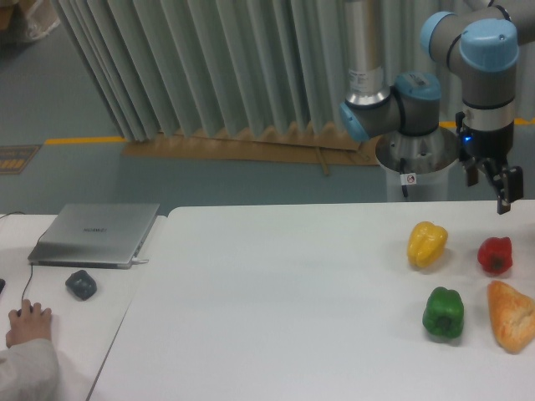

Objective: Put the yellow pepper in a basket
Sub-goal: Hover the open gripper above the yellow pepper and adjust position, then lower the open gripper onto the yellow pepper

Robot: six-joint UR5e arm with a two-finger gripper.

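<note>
From the fixed camera, the yellow pepper [427, 243] sat on the desk [276, 301], the red pepper [495, 255] near beside it. The gripper [504, 189] hung above, its fingers open. No basket showed, so a grab risked the wrong pepper.

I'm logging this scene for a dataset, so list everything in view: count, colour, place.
yellow pepper: 1, yellow, right part of white table
red pepper: 1, red, right of the yellow one
green pepper: 1, green, in front of the yellow one
bread-like item: 1, orange-brown, right table edge
laptop: 1, silver, closed, left desk
dark object: 1, grey, in front of laptop
basket: none visible
person's hand: 1, lower left
arm: 1, grey and blue, behind table
pincer: 1, black, above red pepper, holding nothing
</note>
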